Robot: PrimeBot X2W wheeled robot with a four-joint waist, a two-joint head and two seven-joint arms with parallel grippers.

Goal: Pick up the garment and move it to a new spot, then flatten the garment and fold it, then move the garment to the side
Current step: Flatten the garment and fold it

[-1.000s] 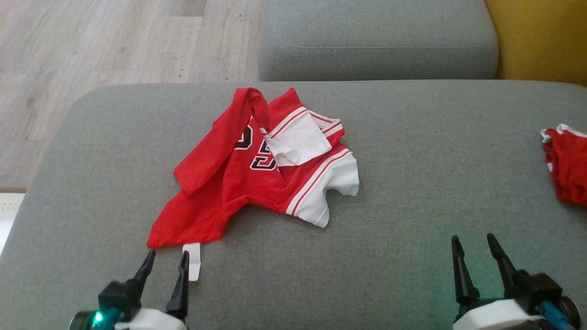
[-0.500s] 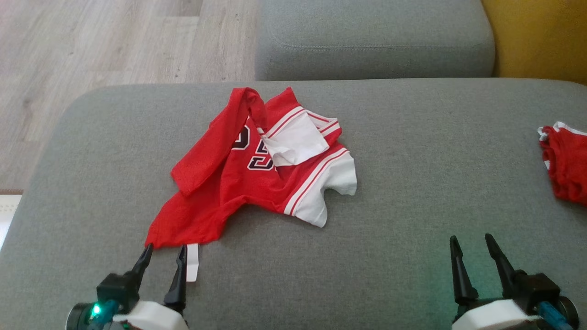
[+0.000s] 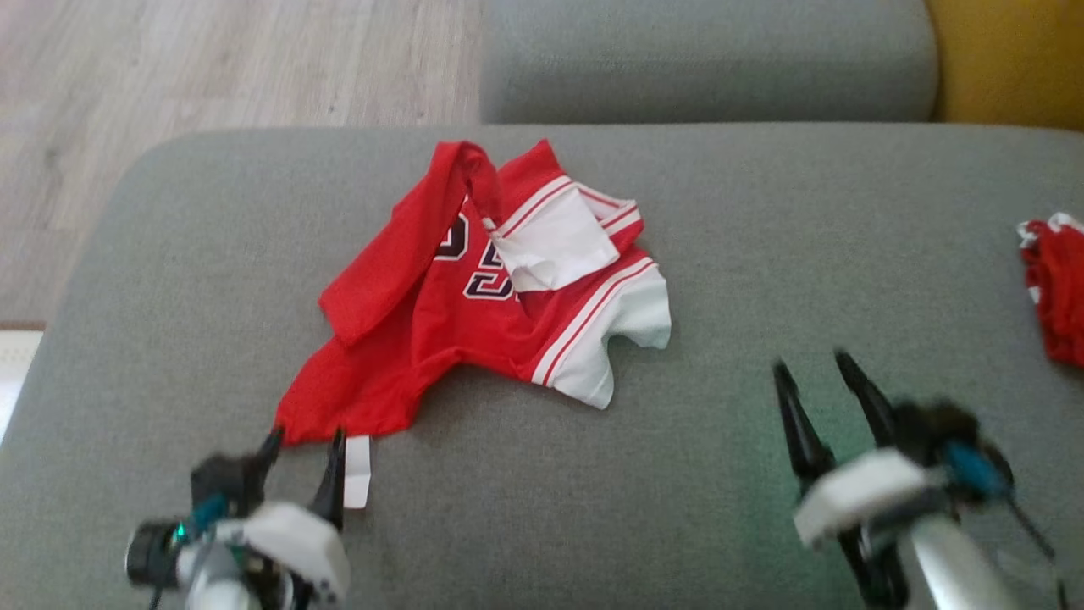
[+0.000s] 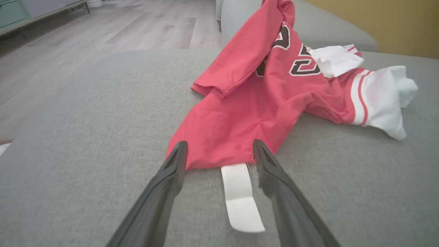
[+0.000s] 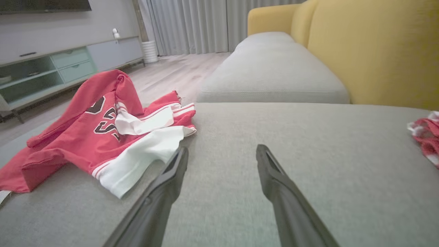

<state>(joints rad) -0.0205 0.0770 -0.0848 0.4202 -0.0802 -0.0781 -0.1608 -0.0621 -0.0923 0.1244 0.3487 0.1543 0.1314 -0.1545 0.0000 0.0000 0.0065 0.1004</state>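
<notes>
Reading left to right: left gripper [image 3: 305, 440] is low at the near-left of the grey cushion [image 3: 762, 254], jaws wide apart and empty. Its tips straddle the near red hem corner of the garment [image 3: 440, 330]. Touching or just short of it, can't tell. White tag [image 3: 358, 470] sticks out of that hem and lies flat on the cushion right by the fingers. The garment is a red jersey with dark numerals, crumpled mid-cushion and reaching toward the far edge. A red flap is folded over on its left, a white panel is turned up in the middle, and a white sleeve [image 3: 622, 339] forms its right end. My read on handling: light, thin, limp fabric with zero stiffness, probably a bit slick. It will likely sag and bunch from a single pinch. Best hold looks like that hem corner, biting well past the edge and into the cloth, not the tag. Second hold would be the white sleeve edge. Right gripper [image 3: 810, 366] hovers over bare cushion to the right of the sleeve, clearly apart from it, jaws also spread and holding nothing. Another red-and-white piece [image 3: 1054, 288] sits at the far right edge, well apart from everything.
</notes>
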